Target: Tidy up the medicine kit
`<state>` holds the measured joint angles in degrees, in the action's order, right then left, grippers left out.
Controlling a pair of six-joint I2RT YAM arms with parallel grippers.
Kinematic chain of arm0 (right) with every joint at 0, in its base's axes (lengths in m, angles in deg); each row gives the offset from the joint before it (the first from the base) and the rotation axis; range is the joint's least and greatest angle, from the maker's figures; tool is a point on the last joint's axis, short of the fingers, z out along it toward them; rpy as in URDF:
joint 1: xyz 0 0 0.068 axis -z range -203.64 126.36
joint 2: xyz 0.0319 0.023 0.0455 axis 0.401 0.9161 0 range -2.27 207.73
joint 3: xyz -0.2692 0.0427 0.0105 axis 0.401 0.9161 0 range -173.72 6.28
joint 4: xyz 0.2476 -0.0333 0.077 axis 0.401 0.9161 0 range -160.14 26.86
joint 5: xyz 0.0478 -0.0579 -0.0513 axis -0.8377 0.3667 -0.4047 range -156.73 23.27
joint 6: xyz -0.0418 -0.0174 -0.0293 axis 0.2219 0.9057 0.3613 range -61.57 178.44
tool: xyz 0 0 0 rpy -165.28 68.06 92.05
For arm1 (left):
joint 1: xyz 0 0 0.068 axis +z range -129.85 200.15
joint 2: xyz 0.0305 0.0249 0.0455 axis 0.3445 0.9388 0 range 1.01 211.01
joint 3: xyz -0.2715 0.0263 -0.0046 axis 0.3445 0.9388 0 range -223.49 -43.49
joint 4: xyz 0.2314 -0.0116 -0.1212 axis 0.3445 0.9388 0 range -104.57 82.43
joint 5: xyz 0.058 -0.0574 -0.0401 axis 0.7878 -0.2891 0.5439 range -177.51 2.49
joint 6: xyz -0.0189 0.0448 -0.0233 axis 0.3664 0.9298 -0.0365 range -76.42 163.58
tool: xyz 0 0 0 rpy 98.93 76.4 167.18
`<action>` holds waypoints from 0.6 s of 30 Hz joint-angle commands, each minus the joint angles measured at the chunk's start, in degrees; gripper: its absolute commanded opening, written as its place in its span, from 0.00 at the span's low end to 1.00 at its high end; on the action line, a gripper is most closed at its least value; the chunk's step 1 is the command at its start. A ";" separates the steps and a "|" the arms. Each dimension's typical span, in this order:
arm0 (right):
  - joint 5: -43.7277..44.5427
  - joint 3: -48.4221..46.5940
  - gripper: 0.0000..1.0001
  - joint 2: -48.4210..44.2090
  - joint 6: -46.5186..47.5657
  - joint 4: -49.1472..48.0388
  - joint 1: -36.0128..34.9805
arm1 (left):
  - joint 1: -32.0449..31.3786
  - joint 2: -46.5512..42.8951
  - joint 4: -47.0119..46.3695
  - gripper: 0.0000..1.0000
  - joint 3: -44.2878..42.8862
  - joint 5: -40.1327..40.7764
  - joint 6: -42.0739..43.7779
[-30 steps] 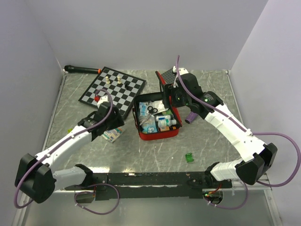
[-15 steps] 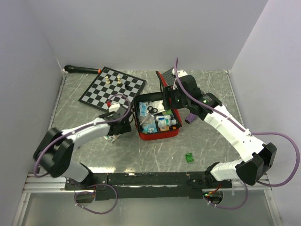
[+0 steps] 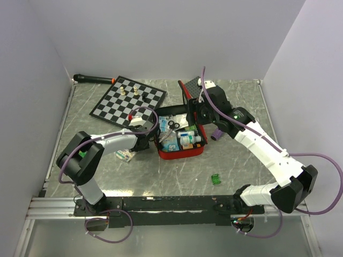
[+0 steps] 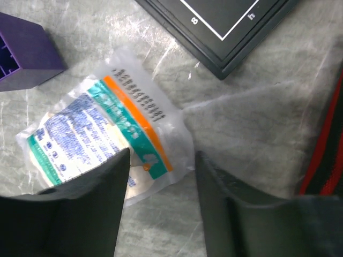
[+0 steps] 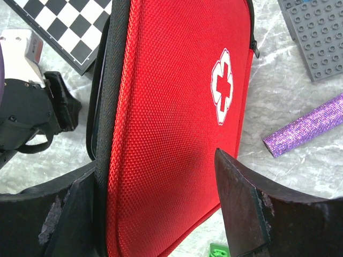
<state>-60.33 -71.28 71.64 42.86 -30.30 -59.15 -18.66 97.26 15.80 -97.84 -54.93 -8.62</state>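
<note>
a: down low with left gripper (image 4: 161,160) half open and closing at the packet (image 4: 102,134), nothing held. kit (image 3: 179,154) lying open dead centre, packet at its 9 o'clock.
b: might pinch only slick film at the corner and drop it short. right gripper (image 5: 155,163) gaping, empty, facing the upright lid (image 5: 171,107) at 3 o'clock; may flop shut on the way in.

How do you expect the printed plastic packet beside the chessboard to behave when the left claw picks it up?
The packet will probably be floppy and light: it is a thin, crinkled clear pouch lying flat. Its glossy film may slip, so the open left claw likely needs an edge pinch.
</note>
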 commanded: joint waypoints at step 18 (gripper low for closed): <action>0.73 0.66 0.75 -2.80 0.28 -1.16 -0.35 | 0.31 -4.47 -2.86 0.01 4.25 -6.55 1.67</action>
<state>-60.33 -71.00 71.48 42.88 -30.33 -59.15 -18.66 96.47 12.87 -96.11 -55.76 -7.86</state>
